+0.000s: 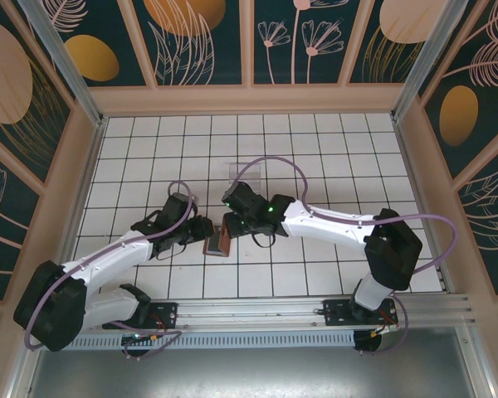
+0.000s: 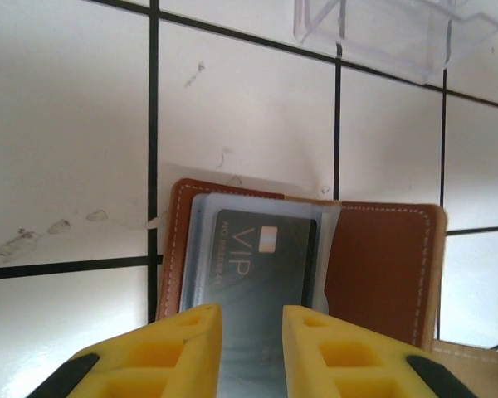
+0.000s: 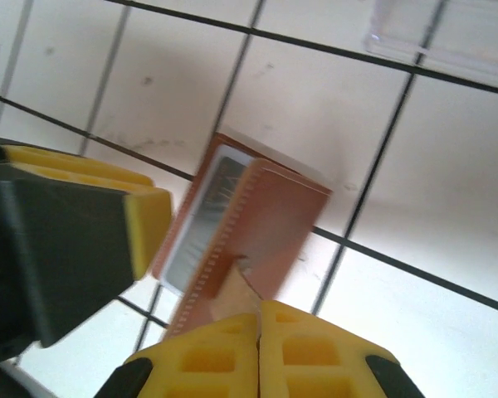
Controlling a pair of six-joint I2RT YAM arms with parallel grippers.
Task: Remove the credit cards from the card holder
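Beyond left claw fingertips, credit card

The left end effector holds its yellow fingers slightly parted over a dark credit card marked VIP, which sits in a clear sleeve of the open brown card holder. Farther off, a clear plastic tray rests on the tiled tabletop.

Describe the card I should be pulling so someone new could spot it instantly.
On the white tiled table, find the reddish-brown card holder lying open between the left gripper and right gripper. In its clear sleeve, ahead of the left gripper's yellow fingers, sits a dark grey card. It alone carries VIP lettering and a pale chip.
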